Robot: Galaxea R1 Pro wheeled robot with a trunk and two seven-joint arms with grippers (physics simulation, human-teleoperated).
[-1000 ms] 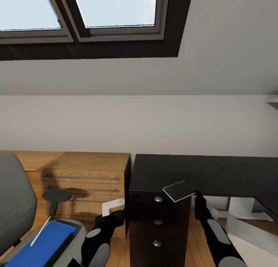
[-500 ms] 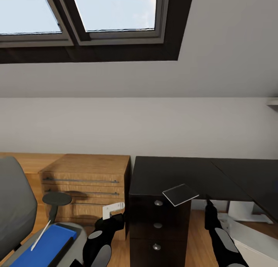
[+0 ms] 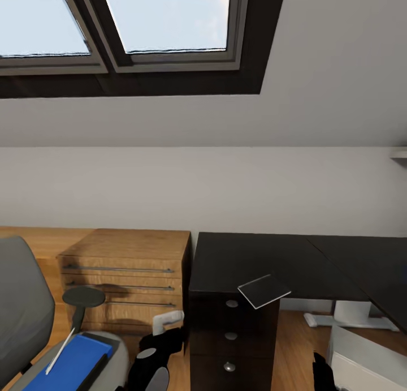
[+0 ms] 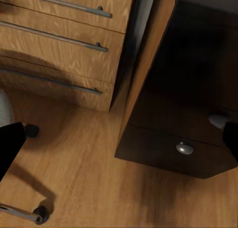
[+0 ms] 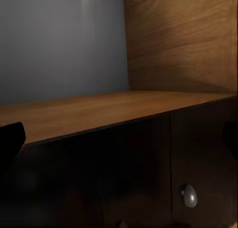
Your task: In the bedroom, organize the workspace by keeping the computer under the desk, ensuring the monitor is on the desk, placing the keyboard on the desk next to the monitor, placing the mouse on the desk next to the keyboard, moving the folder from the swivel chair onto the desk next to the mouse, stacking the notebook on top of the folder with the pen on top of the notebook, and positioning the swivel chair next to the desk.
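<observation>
Black notebook (image 3: 264, 291) now lies alone on the black desk (image 3: 271, 255) at its front edge, lower centre of frame, overhanging slightly; the right gripper (image 3: 320, 374) has dropped away to the bottom edge, claw state cannot tell, so the notebook reads as released before the folder. Blue folder (image 3: 70, 361) with the pen (image 3: 59, 351) across it waits on the swivel chair (image 3: 22, 317), lower left; left gripper (image 3: 161, 323) hangs near the wood cabinet (image 3: 127, 269), fingers apparently spread and empty, pedestal drawers close beside it.

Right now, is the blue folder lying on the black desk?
No, the blue folder lies on the swivel chair seat, apart from the desk.
</observation>
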